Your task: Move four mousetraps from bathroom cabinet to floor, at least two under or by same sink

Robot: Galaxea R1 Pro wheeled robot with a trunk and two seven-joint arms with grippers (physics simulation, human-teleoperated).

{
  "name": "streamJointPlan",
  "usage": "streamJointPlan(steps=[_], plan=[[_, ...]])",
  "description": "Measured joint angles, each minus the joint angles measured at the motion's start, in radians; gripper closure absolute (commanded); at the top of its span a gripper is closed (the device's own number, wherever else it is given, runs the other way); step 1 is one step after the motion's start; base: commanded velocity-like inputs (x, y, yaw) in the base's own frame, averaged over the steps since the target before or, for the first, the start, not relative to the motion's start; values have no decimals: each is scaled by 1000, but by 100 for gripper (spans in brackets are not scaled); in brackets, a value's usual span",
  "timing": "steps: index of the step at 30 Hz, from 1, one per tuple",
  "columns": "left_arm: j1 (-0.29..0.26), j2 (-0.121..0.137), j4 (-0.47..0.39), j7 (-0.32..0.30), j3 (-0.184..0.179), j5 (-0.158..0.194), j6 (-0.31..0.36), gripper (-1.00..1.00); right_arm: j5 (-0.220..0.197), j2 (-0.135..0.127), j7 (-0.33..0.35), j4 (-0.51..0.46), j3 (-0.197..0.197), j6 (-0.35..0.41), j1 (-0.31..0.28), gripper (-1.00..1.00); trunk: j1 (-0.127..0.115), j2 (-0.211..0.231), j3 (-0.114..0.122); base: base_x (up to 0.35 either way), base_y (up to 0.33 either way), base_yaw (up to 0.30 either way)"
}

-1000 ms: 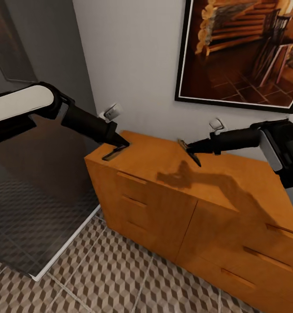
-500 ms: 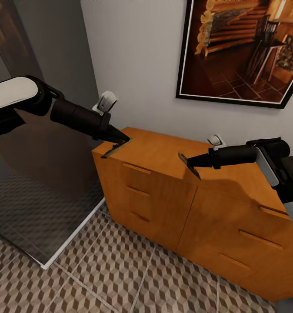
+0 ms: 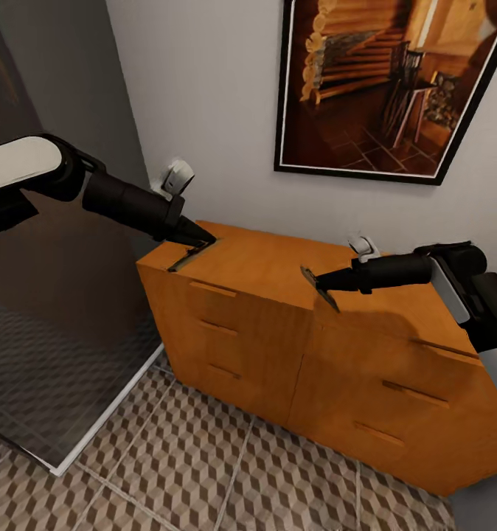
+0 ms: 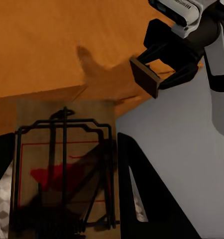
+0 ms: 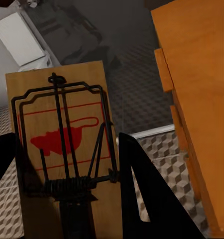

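Head view: your left gripper [image 3: 197, 242] is clamped on a mousetrap [image 3: 183, 257] right over the cabinet [image 3: 278, 324] top's left corner, trap tilted, its low end at the corner edge; can't tell if it touches the wood. Your right gripper [image 3: 318, 284] is closed on a second mousetrap [image 3: 319, 288], held edge-on w/ its tip hanging past the cabinet's front edge, near the seam between the two drawer stacks.

Left wrist view: trap board [image 4: 62, 169] sits between the fingers [image 4: 147, 199], wire spring frame and red mouse-shaped print facing you, orange cabinet top behind it. Your right gripper [image 4: 154, 74] shows across the way w/ its trap [image 4: 144, 77] seen as a dark slab.

Right wrist view: the second trap [image 5: 62, 149] fills the gap between the fingers [image 5: 142, 194], same wire bar, coil and red mouse print inside a red outline. No readable text on either.

Room: bathroom floor [image 3: 226, 472] in brown/beige cube-pattern tile runs under the cabinet. Dark glass panel [image 3: 57, 346] w/ a white bottom edge stands to the cabinet's left. Framed picture [image 3: 381, 81] of a log-cabin interior hangs on the pale wall above. Drawer fronts carry thin bar handles [image 3: 211, 289].
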Motion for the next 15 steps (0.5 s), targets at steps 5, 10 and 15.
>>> streamJointPlan(steps=[5,10,15], plan=[[0,1,-10,-3,-64,1,-4,100,0,1,2,-3,1,1,34,100,0,0,7,-293,0,-182],[0,6,-18,-1,-82,0,5,100,5,24,-4,1,4,-8,91,100,0,0,14,-331,0,-191],[0,39,-20,-1,-103,-2,14,100,6,31,-6,0,5,-10,115,100,0,0,21,-318,0,-194]])
